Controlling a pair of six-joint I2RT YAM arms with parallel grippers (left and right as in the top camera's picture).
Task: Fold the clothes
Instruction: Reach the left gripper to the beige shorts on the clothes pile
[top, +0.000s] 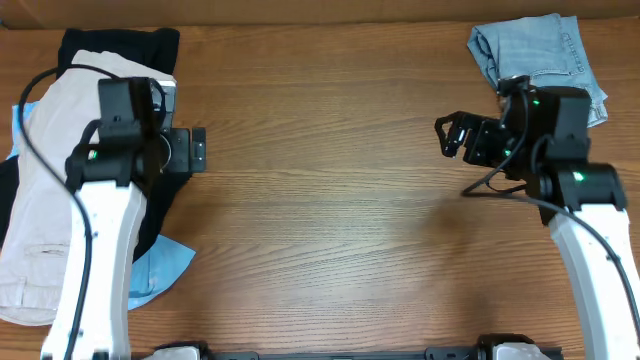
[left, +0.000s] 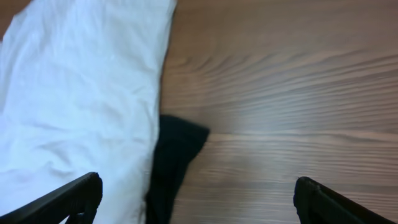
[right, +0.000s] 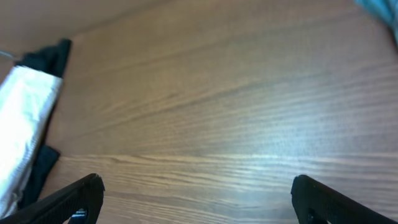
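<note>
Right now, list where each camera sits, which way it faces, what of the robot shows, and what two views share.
Overhead: fixed above the table, looking straight down; both arms, left claw and right claw show; beige shorts left, denim shorts far right.
Left wrist: on the left arm, looking down at beige shorts and black garment; its open fingers show.
Right wrist: on the right arm, looking across wood toward those clothes; its open fingers show.
Shared: both wrist views catch the beige shorts.
</note>
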